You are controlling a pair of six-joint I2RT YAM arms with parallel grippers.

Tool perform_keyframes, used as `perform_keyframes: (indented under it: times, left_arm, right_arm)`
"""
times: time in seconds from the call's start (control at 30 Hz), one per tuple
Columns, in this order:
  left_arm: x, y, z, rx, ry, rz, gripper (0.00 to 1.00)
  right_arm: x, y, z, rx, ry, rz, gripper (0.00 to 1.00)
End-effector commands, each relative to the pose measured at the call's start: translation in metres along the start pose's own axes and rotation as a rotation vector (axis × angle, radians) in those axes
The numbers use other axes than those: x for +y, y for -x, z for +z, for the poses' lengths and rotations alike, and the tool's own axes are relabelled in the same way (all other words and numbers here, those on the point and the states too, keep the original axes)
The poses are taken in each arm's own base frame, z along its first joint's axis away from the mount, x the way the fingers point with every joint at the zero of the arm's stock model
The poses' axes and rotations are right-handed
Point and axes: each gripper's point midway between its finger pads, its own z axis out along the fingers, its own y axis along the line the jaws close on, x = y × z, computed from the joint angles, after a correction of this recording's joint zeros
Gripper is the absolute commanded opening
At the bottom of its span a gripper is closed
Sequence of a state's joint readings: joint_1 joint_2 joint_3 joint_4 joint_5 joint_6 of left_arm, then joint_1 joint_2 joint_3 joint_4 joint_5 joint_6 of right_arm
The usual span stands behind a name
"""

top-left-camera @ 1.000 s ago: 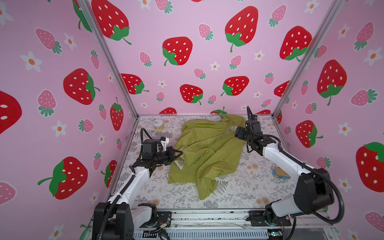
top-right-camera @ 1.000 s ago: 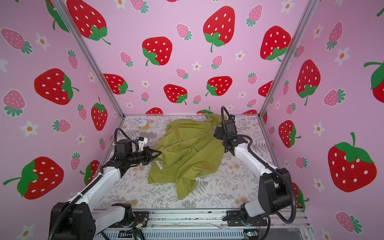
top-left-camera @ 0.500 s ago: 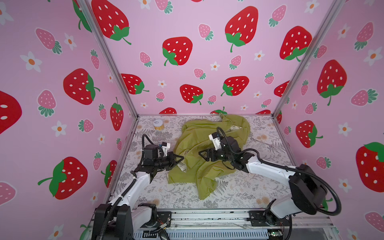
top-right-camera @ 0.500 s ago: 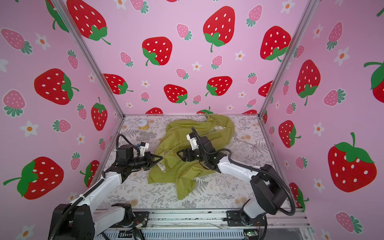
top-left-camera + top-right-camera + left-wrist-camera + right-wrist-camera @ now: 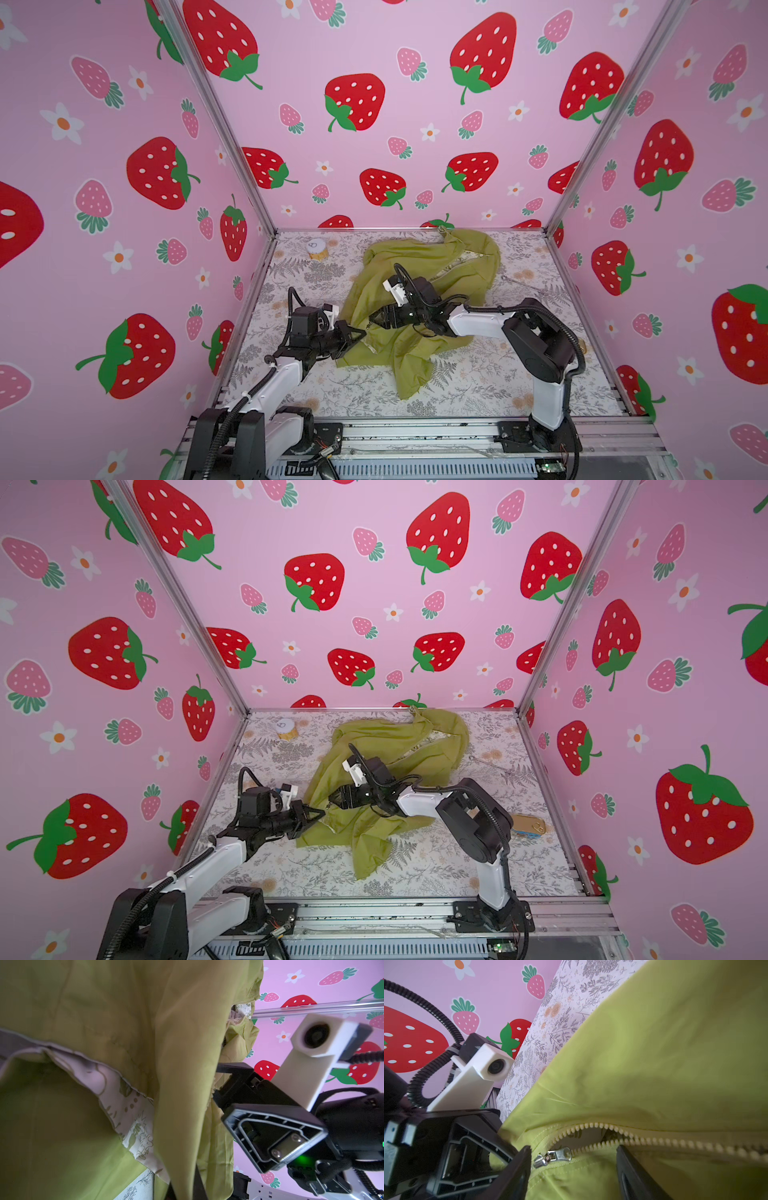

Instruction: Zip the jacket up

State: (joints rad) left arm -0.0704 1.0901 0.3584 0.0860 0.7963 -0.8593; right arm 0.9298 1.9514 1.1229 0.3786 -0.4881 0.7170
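Right gripper (image 5: 372,322) swung from far collar to near hem, jaws now apart astride zipper pull (image 5: 554,1156). Left gripper (image 5: 360,332) stays clamped on jacket (image 5: 419,291), crumpled mid-worktop (image 5: 478,386). Teeth unjoined; pull grasp likely next.

We log changes:
- right gripper (image 5: 371,322): gone from far edge of worktop (image 5: 478,382), across jacket (image 5: 399,257), to its near-left hem; tips now just beside left gripper (image 5: 360,332).
- right jaws: narrower than second ago, either side of zipper pull (image 5: 552,1156).
- jacket collar end: earlier at right gripper, now slack by far edge.
- left gripper: slightly nearer near edge.
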Motion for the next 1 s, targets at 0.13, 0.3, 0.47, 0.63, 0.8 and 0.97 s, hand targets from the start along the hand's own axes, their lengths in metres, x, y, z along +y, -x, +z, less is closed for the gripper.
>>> perform_keyframes:
  times: [0.13, 0.3, 0.47, 0.63, 0.8, 0.97]
  left_arm:
    - [0.001, 0.001, 0.004, 0.004, -0.012, 0.019, 0.00]
    - [0.001, 0.001, 0.004, 0.008, -0.015, 0.022, 0.00]
    - [0.000, 0.001, 0.004, 0.006, -0.015, 0.021, 0.00]
    - [-0.002, 0.001, 0.004, 0.008, -0.022, 0.026, 0.00]
    - [-0.004, 0.001, 0.003, 0.006, -0.028, 0.031, 0.00]
    - [-0.003, 0.001, 0.003, 0.007, -0.025, 0.029, 0.00]
  right_arm:
    - [0.018, -0.002, 0.014, 0.020, 0.068, -0.033, 0.61]
    - [0.029, 0.003, 0.015, 0.008, 0.106, -0.058, 0.59]
    - [0.023, -0.002, 0.021, 0.027, 0.100, -0.049, 0.59]
    - [0.016, -0.005, 0.024, 0.030, 0.082, -0.049, 0.65]
    - [0.022, -0.008, 0.025, 0.043, 0.124, -0.050, 0.65]
    - [0.034, -0.010, 0.017, 0.038, 0.191, -0.040, 0.59]
